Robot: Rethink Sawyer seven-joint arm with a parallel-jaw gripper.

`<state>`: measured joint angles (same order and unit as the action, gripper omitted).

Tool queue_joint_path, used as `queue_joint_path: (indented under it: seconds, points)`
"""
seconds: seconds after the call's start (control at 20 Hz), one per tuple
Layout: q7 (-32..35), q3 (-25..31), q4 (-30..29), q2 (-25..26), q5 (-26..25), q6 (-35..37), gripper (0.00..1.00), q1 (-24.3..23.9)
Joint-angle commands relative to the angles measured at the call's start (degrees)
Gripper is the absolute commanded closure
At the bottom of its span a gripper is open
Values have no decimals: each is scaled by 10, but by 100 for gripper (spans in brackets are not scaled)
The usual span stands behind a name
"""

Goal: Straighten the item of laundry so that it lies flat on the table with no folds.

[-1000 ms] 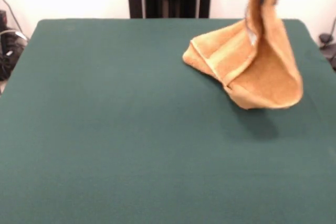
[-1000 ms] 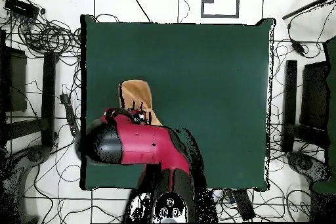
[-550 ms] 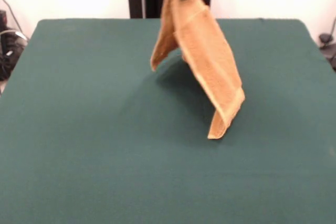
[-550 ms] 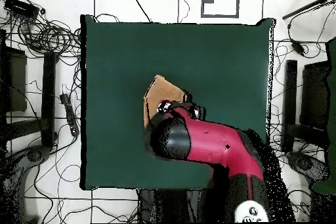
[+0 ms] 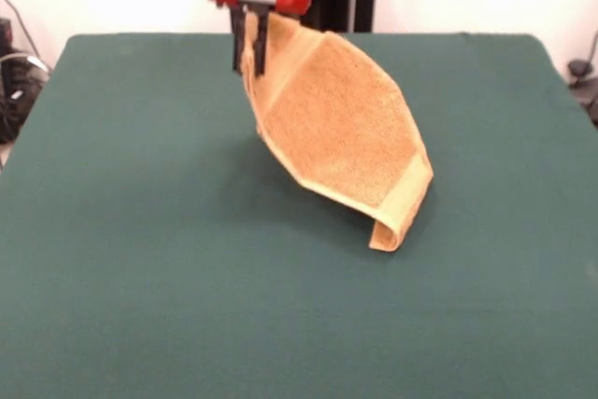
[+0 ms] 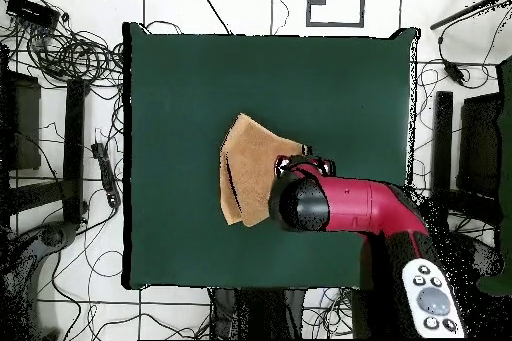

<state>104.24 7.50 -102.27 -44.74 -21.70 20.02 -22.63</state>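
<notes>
The towel (image 5: 341,133) is hanging by one corner from the gripper (image 5: 250,49), which is clamping that corner between its dark fingers while the cloth is sloping down and away to a lower end that is curling under itself on the table (image 5: 140,231). The front view is showing the pale woven band along that lower end and the lifted, bowed sheet; the overhead view is showing only a creased tan patch (image 6: 250,165) near the table's (image 6: 350,87) middle, with the red arm (image 6: 350,205) covering the gripper and one corner of the towel. Cables (image 6: 75,52) are lying around the table on the floor.
</notes>
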Motion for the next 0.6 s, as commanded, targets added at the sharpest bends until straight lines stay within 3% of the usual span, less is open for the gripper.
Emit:
queue_joint_path:
  seconds: [0.05,0.4,0.6]
  points:
    - [-101,134,-2,61,-76,-24,100,-18]
    - [-145,177,-70,-43,-70,78,100,-96]
    - [-143,186,-113,-102,-68,87,100,-128]
